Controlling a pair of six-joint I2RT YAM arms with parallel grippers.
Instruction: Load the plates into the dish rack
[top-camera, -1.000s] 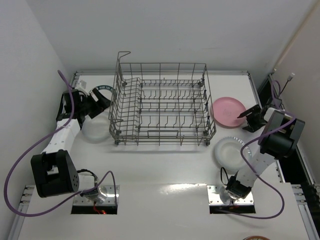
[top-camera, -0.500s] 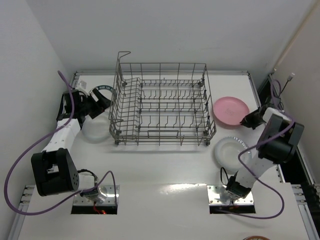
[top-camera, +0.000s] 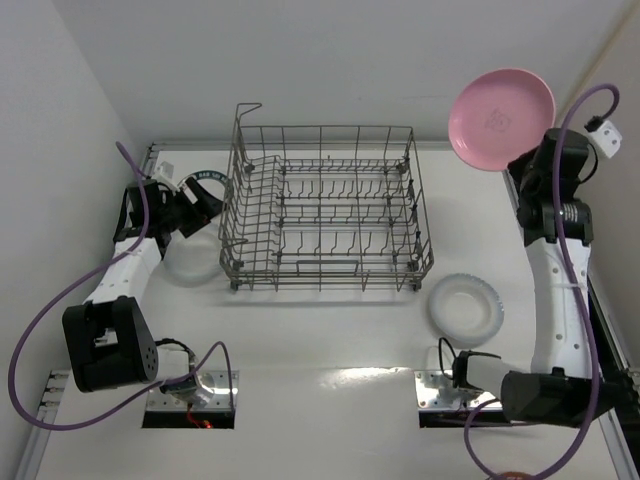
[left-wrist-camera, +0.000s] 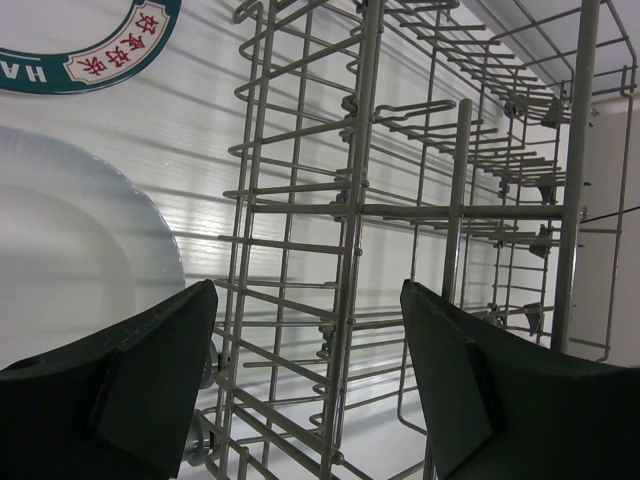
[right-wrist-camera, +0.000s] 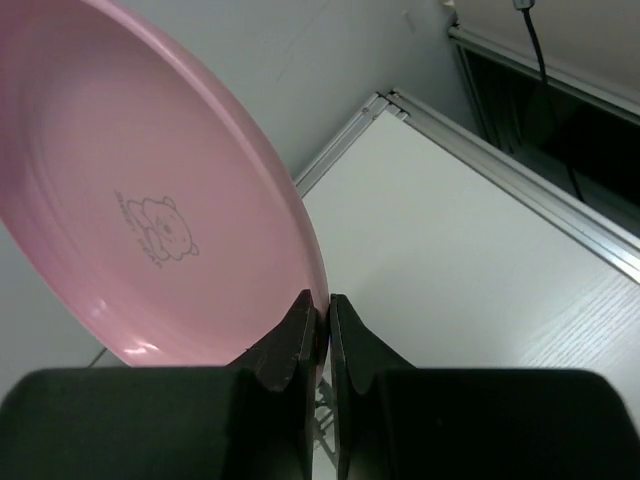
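Top external view: one dish rack (top-camera: 325, 210) sits in the middle of the white surface (top-camera: 330, 330). It is a big grey wire basket. Count the plates and you get four, and all four are outside the rack.

One pink plate (top-camera: 500, 118) is up in the air at the upper right of the frame. The right end effector (top-camera: 527, 160) holds it by the rim. In the right wrist view the two fingers are almost closed, pinching the plate's edge, and a little bear is drawn on the plate.

One whitish plate (top-camera: 466, 305) lies flat on the surface, near the lower right corner of the rack. A second whitish plate (top-camera: 190, 262) lies just beside the rack's lower left corner. The fourth plate, with a dark lettered rim (top-camera: 205, 180), is at the upper left, partly hidden by the left end effector (top-camera: 200, 205).

In the left wrist view its two fingers are spread wide apart, with nothing held between them.
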